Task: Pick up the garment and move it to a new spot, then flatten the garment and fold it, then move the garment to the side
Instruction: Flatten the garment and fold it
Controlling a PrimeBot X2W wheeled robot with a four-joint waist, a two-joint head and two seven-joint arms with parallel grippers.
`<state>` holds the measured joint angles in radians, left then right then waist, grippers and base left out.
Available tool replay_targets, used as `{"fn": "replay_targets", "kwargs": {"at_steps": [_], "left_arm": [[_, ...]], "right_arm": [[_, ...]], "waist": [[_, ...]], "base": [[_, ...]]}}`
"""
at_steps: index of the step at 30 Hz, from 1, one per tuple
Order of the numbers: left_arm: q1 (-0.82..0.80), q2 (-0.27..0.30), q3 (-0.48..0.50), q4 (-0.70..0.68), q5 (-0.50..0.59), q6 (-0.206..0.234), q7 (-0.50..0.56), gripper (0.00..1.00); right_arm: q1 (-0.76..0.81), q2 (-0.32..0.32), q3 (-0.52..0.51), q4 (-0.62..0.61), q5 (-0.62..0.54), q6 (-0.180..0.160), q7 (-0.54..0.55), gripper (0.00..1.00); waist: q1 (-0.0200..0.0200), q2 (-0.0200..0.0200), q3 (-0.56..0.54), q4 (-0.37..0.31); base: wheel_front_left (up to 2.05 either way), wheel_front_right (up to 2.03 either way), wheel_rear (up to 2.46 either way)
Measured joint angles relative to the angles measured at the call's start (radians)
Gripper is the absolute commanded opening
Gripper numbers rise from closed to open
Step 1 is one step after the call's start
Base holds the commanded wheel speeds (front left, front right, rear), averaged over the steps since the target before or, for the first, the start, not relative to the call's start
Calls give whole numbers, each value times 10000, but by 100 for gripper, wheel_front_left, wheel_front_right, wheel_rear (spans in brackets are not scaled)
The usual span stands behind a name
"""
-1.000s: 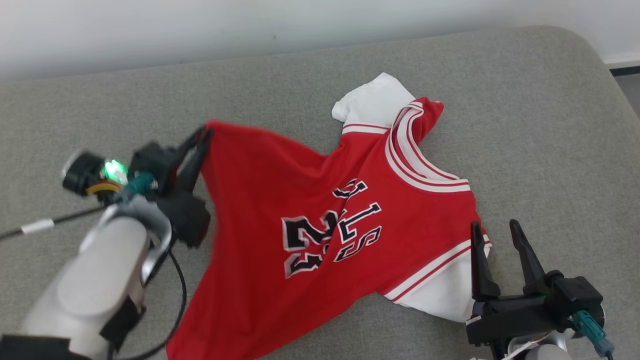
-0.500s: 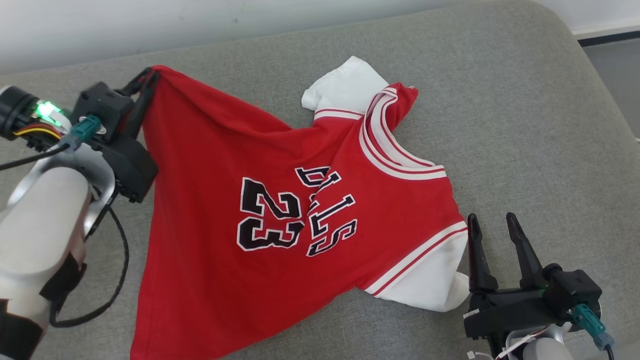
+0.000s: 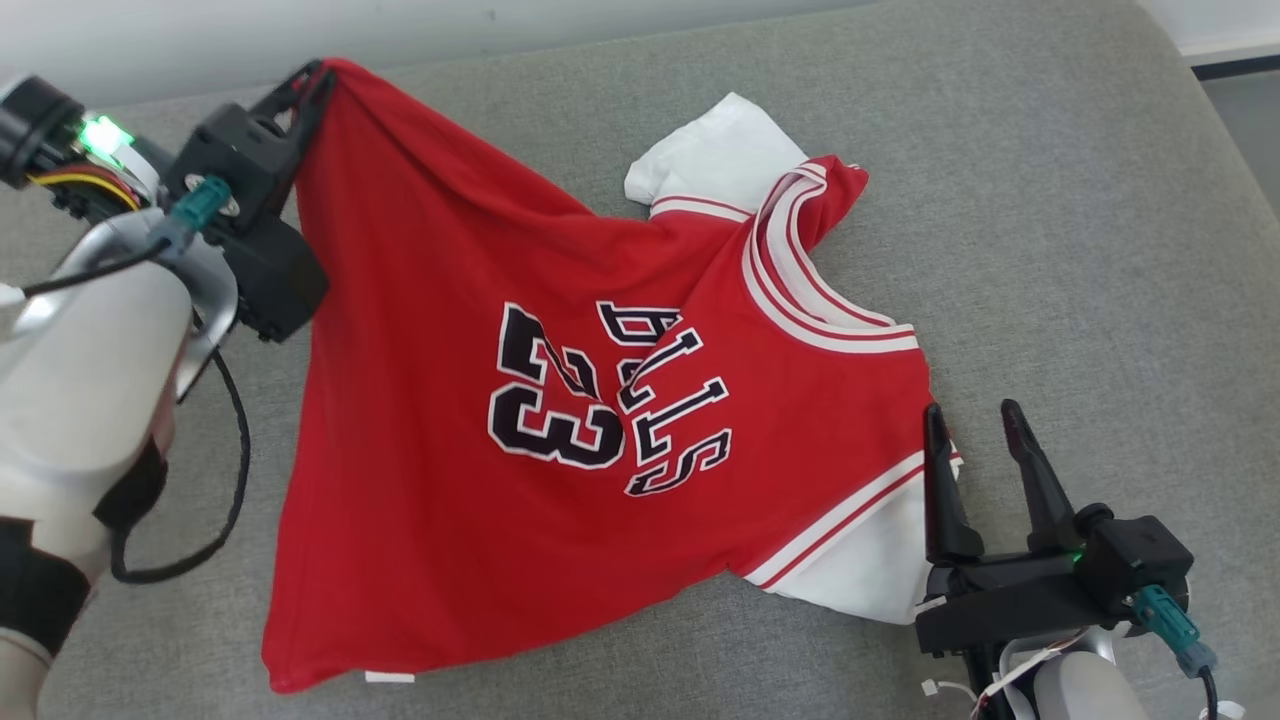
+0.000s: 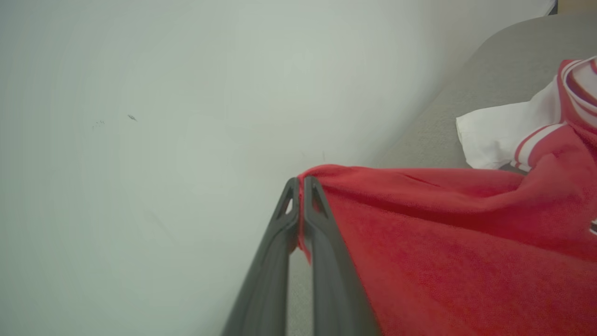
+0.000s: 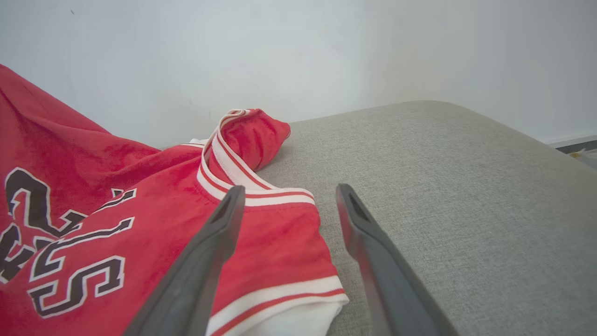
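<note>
Two grippers working: left gripper point(image 3: 318, 80) clamped tight on a hem corner of the red jersey point(image 3: 560, 420), holding it raised above the grey cushion point(image 3: 1050, 200); right gripper point(image 3: 971, 412) spread apart, empty, beside the white sleeve point(image 3: 870, 575)

Home-like room, grey upholstered cushion point(image 3: 1050, 200), plain white wall point(image 3: 600, 20) behind

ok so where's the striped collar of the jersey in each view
Head view: the striped collar of the jersey sits right of centre, in the upper half.
Left wrist view: at the right edge, near the top.
Right wrist view: left of centre, curving up to a red fold.
Shared landmark: the grey cushion lies bare right beside the collar in all three.
</note>
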<state>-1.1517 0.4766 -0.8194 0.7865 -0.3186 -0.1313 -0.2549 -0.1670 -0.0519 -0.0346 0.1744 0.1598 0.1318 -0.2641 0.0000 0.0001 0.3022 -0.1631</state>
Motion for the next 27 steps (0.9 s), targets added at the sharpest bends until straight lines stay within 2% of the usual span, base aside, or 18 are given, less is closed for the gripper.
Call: {"fn": "replay_targets", "kwargs": {"at_steps": [4, 5, 6, 7, 10, 15, 17, 25, 27], "left_arm": [[-317, -8, -201, 326, -198, 0, -50, 0], [-326, -10, -219, 454, -259, 0, -54, 43], [-326, -2, -253, 596, -320, 0, -67, 96], [-319, 15, -311, 732, -374, 0, -67, 100], [-180, 31, -445, 825, -650, 0, -75, 100], [500, 278, -514, 305, -1225, 0, -75, 100], [782, 370, -188, -67, -1503, 8, -75, 100], [2613, 443, 932, -2282, -1900, 635, -77, 100], [3293, 525, 1277, -2955, -1983, 918, -75, 100]], "right_arm": [[-23, 2, 128, 38, 84, 0, 0, 100], [-12, 0, 144, 38, 96, 0, 0, 100], [2, 0, 148, 44, 121, 0, 0, 100], [20, -2, 142, 59, 142, 0, 0, 100], [55, 4, 128, 94, 167, 0, 0, 100], [244, -2, 15, 67, 236, 0, 0, 100], [296, 4, -65, 54, 230, 0, 0, 100], [848, 0, -430, 107, 2, 0, 0, 100], [1074, 6, -483, 142, -104, 0, 0, 100]], "waist": [[0, 0, 17, -128], [0, 0, 10, -162], [0, 0, 0, -190], [0, 0, -20, -209], [0, 0, -107, -209], [0, 0, -265, -2], [0, 0, -347, 141], [-1, -1, -893, 691], [-1, -1, -1088, 857]], "base": [[0, 0, 0], [0, 0, 0], [0, 0, 0], [0, 0, 0], [0, 0, 0], [0, 0, 0], [0, 0, 0], [0, 0, 0], [0, 0, 0]]}}
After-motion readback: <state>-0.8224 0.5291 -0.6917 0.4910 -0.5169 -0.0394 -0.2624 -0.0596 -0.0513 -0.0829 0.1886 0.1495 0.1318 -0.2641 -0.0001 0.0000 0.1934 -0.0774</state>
